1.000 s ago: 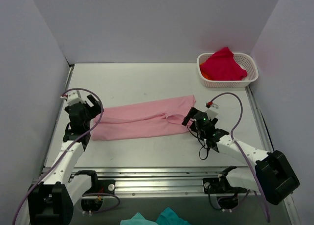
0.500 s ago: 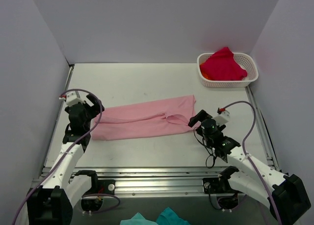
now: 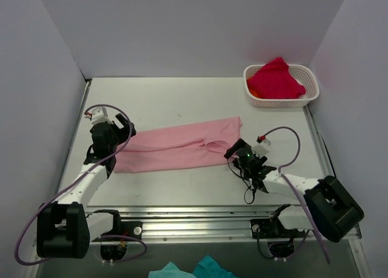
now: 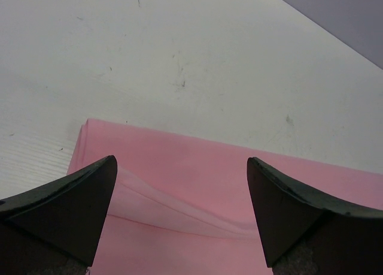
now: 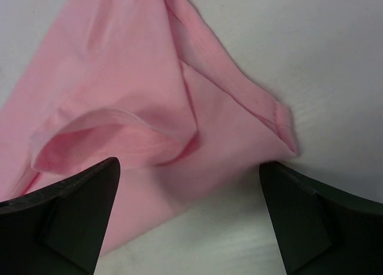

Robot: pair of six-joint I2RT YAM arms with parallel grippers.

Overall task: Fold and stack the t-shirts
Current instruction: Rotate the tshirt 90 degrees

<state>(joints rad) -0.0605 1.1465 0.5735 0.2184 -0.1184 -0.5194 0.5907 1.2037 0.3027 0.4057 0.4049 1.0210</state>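
Both arms closing in on the ends of the pink t-shirt, nothing grabbed yet

Over the last second the left gripper (image 4: 181, 166) has crept forward to the left end of the pink t-shirt (image 3: 182, 148), fingers spread wide above the layered edge. The shirt lies mid-table as a long band. On the right, the right gripper (image 5: 190, 164) swung away and is now back over the collar end, fingers also apart and empty. Looks like only the right one is about to pinch its end for a fold. The red t-shirt (image 3: 274, 78) sits bunched in the white basket (image 3: 312, 89) at the far right corner, well apart, so the stacking isn't close. Nothing blocks the fold, though the rumpled collar could make the right-hand pinch messy
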